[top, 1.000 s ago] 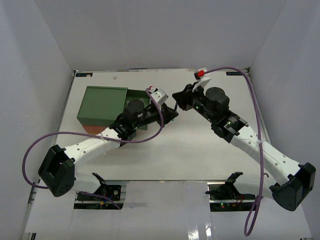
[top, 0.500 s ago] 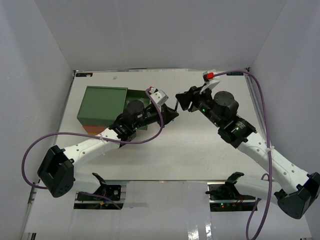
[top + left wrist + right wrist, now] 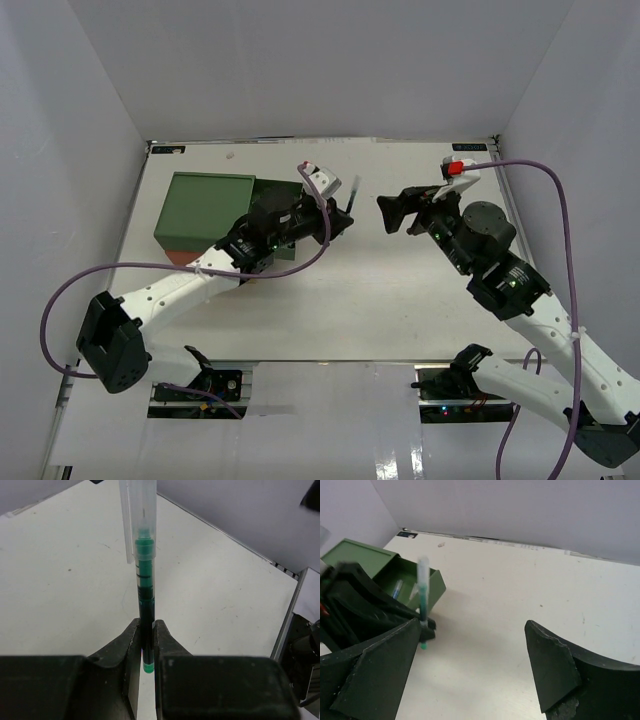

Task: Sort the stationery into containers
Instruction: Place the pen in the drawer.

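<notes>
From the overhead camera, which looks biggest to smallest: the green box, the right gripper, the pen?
1. green box, largest
2. right gripper, open, clearly smaller
3. pen, a thin sliver in the left gripper

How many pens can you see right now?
2. One green-ink pen sticks up from the shut left gripper; a second pen lies inside the open green drawer. More may be hidden in that drawer.

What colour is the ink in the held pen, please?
Green; the pen shows best from the left wrist.
</notes>
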Robot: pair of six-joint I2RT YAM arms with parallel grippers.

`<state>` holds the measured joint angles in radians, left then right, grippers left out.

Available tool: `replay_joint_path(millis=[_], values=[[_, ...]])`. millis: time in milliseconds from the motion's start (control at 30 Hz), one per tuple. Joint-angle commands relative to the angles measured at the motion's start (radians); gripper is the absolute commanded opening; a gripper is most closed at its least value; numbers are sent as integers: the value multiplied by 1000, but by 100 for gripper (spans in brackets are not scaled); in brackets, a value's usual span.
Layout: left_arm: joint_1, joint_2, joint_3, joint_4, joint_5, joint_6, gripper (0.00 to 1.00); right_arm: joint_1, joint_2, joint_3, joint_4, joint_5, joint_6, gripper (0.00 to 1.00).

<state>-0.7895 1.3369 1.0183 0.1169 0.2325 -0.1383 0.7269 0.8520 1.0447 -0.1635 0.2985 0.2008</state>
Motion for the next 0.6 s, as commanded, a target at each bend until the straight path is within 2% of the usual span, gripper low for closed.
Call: replay_joint_path(millis=[0, 200, 400, 567], values=[[-1, -30, 153, -211, -96, 58, 0, -4, -37, -43, -36, 62, -34, 91], [3, -85, 246, -414, -217, 95, 0, -4, -77, -106, -36, 71, -31, 93], [3, -136, 249, -531, -350, 120, 0, -3, -94, -130, -37, 74, -52, 94], [3, -162, 249, -620, -398, 115, 0, -4, -96, -163, -36, 48, -61, 94]])
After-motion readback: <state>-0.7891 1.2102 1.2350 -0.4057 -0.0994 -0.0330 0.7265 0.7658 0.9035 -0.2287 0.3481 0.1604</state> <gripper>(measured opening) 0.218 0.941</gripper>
